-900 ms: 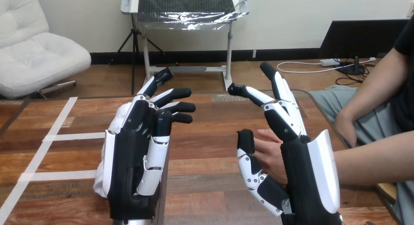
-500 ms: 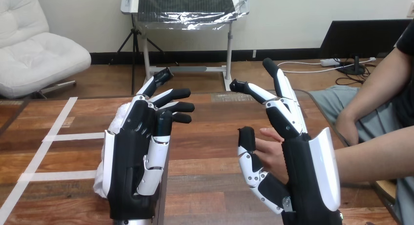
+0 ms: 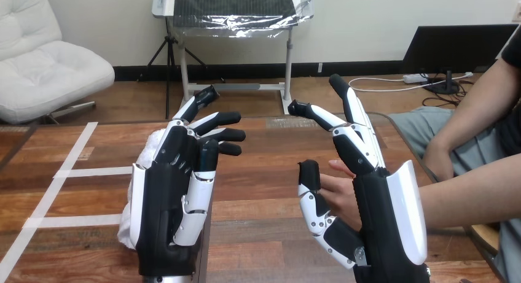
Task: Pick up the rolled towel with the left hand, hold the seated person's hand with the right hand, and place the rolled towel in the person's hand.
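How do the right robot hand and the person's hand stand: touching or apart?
Cannot tell. In the head view the right robot hand overlaps the person's hand, hiding any contact or gap.

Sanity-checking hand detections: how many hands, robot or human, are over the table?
3. The robot's black-and-white left hand at the view's left; its right hand at the right; the person's hand between that hand's thumb and palm. Another may be hidden.

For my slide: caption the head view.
Left hand open beside the rolled towel; right hand open beside the person's hand.
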Robot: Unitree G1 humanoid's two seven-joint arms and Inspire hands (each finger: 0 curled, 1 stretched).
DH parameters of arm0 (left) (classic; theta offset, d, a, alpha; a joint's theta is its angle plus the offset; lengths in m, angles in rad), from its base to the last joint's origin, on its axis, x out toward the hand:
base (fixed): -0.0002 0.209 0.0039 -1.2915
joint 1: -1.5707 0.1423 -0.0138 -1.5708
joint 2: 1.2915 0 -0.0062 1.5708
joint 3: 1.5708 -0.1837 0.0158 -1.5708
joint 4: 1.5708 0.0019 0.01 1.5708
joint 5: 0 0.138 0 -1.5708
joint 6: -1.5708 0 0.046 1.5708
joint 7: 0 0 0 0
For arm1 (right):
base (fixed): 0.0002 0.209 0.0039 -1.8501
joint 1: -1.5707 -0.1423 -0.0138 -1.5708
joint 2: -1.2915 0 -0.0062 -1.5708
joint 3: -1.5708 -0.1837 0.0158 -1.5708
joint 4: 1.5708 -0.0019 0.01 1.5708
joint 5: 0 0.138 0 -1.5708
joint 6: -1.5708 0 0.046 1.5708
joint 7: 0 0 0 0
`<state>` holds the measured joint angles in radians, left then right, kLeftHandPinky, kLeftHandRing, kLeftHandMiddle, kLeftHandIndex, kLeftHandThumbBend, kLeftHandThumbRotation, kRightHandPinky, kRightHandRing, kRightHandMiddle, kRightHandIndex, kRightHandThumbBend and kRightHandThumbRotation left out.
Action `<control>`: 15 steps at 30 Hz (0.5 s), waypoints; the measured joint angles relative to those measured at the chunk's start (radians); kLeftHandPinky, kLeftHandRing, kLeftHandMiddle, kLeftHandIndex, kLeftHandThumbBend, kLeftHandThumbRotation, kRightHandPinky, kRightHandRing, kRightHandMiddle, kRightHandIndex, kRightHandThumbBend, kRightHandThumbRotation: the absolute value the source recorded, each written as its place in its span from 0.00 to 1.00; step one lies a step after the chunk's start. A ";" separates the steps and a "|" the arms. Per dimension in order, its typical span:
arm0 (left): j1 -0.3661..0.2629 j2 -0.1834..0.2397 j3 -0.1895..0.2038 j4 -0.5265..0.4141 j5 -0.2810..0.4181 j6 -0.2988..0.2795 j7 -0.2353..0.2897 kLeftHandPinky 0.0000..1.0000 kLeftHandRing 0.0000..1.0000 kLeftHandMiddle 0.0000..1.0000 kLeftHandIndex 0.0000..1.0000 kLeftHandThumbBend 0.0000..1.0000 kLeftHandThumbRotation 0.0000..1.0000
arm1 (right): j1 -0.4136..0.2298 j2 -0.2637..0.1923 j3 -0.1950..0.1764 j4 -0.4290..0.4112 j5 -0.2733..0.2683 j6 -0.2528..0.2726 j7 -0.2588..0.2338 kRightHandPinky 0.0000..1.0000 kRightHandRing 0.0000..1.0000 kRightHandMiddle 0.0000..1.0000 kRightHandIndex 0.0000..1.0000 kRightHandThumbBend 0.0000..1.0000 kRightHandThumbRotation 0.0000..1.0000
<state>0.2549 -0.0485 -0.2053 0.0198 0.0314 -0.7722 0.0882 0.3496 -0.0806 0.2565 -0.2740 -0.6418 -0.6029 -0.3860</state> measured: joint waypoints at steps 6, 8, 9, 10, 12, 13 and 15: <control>-0.001 0.000 -0.003 0.001 -0.021 0.000 -0.017 0.56 0.64 0.72 0.82 0.43 0.77 | 0.000 0.000 0.000 0.000 0.007 0.003 0.004 1.00 1.00 1.00 0.85 0.00 0.00; -0.002 0.001 -0.004 0.001 -0.026 -0.001 -0.023 0.56 0.64 0.72 0.83 0.44 0.76 | 0.000 0.000 0.001 0.000 0.013 0.004 0.007 1.00 1.00 1.00 0.86 0.00 0.00; -0.002 0.001 -0.004 0.002 -0.028 -0.002 -0.027 0.56 0.64 0.73 0.83 0.44 0.76 | 0.000 0.000 0.001 0.000 0.016 0.005 0.009 1.00 1.00 1.00 0.86 0.00 0.00; -0.002 0.001 -0.004 0.002 -0.029 -0.003 -0.029 0.56 0.64 0.73 0.83 0.45 0.76 | 0.000 0.000 0.000 0.000 0.017 0.005 0.010 1.00 1.00 1.00 0.87 0.00 0.00; -0.002 0.001 -0.004 0.004 -0.031 -0.006 -0.035 0.56 0.65 0.73 0.84 0.46 0.77 | -0.001 0.000 0.000 0.000 0.021 0.005 0.014 1.00 1.00 1.00 0.87 0.00 0.00; -0.002 0.001 -0.004 0.006 -0.032 -0.008 -0.038 0.56 0.65 0.73 0.84 0.46 0.77 | -0.001 0.000 0.000 0.000 0.022 0.005 0.015 1.00 1.00 1.00 0.87 0.00 0.00; -0.003 0.001 -0.004 0.008 -0.034 -0.011 -0.043 0.56 0.65 0.74 0.84 0.47 0.77 | -0.001 0.000 0.000 0.000 0.024 0.005 0.017 1.00 1.00 1.00 0.88 0.00 0.00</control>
<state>0.2523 -0.0473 -0.2097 0.0275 -0.0023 -0.7831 0.0447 0.3486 -0.0804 0.2569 -0.2739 -0.6182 -0.5977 -0.3695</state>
